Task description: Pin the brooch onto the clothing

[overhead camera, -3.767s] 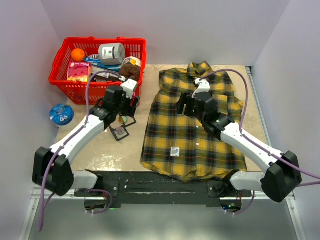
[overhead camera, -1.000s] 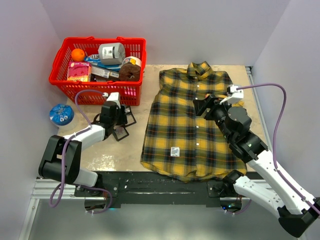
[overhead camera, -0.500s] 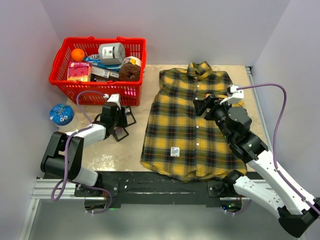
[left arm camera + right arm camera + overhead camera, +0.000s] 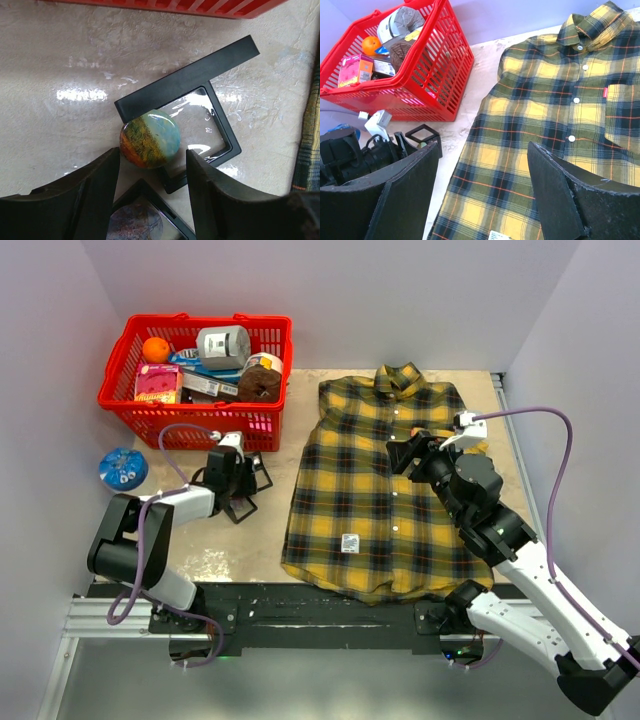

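The brooch [image 4: 150,138] is smooth and glossy (stone-like), the shirt [image 4: 340,480] matt woven cloth.

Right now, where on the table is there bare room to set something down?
Bare tabletop lies between the left arm and the shirt hem, plus a strip between the red basket and the collar. Crowded around the left end effector: black frames and brooch.

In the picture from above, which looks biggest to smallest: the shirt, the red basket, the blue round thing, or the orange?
1. shirt
2. basket
3. blue disc
4. orange

The gaps are clear. The orange lies in the basket at the far side, yet it looks plainly smaller than the blue disc.
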Motion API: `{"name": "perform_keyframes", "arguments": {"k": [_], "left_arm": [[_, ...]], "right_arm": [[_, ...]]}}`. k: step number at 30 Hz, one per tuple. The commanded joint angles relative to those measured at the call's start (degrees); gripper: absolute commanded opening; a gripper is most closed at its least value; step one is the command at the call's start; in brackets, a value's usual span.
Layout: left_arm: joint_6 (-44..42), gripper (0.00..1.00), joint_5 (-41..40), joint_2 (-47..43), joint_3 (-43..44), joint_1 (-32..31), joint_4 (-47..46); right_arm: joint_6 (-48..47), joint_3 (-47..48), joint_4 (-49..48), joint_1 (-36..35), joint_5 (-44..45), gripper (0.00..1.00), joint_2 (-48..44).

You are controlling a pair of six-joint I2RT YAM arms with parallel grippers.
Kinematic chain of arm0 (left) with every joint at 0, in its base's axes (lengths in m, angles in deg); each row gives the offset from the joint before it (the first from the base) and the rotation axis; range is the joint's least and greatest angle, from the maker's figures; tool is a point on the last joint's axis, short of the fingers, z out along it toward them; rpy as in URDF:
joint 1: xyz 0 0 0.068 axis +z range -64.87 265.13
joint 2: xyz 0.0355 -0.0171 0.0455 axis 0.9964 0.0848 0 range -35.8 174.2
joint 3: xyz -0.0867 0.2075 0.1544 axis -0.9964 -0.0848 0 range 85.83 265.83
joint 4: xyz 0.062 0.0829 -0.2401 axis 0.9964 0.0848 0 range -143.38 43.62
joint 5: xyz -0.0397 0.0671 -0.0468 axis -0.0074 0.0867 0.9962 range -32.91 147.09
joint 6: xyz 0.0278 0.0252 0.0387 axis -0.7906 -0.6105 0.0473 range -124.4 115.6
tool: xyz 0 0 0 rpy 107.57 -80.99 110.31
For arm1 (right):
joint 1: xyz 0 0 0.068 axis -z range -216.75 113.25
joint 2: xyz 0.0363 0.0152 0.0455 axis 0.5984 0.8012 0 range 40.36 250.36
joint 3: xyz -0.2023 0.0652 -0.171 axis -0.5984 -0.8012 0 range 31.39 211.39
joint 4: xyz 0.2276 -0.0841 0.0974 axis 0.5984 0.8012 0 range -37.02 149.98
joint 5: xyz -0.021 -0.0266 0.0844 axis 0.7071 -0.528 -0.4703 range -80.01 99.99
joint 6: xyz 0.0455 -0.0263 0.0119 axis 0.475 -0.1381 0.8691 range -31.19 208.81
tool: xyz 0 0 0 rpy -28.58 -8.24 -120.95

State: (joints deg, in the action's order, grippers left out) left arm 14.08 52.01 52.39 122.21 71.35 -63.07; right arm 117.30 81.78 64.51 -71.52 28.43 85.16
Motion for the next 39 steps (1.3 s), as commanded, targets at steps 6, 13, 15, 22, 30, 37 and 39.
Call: {"name": "perform_keyframes", "arguments": {"k": [6, 13, 15, 22, 30, 37, 39], "left_arm": [[0.33, 0.59, 0.95, 1.64, 3.43, 1.56, -2.61], [0.15, 0.55, 2.18, 3.22, 4.4, 1.83, -2.61], [0.15, 0.54, 2.44, 3.49, 4.49, 1.91, -2.52], [0.06, 0.5, 3.5, 4.19, 4.75, 1.92, -2.26], [0.5, 0.38, 2.97, 0.51, 3.26, 1.92, -2.87], [1.2, 0.35, 3.76, -4.15, 1.68, 1.83, -1.47], [1.56, 0.35, 4.38, -5.9, 1.33, 1.83, -0.25]], "right_arm": [[0.6, 0.59, -1.42, 0.13, 0.11, 0.75, -0.59], [0.6, 0.76, -1.42, 0.13, 0.28, 0.75, -0.06], [0.6, 0.67, -1.51, 0.13, 0.2, 0.75, 0.12], [0.86, 0.76, -1.42, 0.13, -0.07, 0.75, 0.38], [0.86, 0.85, -0.98, 0.05, 0.37, 0.75, -0.15], [0.6, 1.11, -0.72, 0.13, 0.55, 0.75, -0.5], [0.6, 1.2, -0.63, 0.05, 0.55, 0.75, -0.5]]}}
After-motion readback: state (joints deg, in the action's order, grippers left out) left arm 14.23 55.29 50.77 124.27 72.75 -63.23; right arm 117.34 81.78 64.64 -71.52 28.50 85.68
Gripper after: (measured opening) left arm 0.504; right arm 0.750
